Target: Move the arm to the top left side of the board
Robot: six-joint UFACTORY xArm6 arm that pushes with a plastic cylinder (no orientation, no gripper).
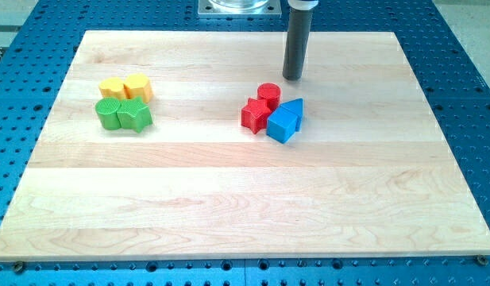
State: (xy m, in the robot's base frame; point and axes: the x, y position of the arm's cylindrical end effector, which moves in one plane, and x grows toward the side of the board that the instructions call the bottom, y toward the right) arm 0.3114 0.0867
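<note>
Near the board's (pixel 62 199) left edge sit two yellow blocks (pixel 126 86) touching two green blocks (pixel 123 114). Right of centre cluster red blocks (pixel 261 107) and blue blocks (pixel 286 119). My tip (pixel 292 78), a bare rod grasping nothing, stands just above them, by the top edge

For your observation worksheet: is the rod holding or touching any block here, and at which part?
Nothing is held. My tip rests on bare board, just above the red cylinder, apart from it.

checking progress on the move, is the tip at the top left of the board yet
No: my tip is near the view's top, right of centre, just above the red cylinder, while the yellow blocks lie far to its left.
</note>
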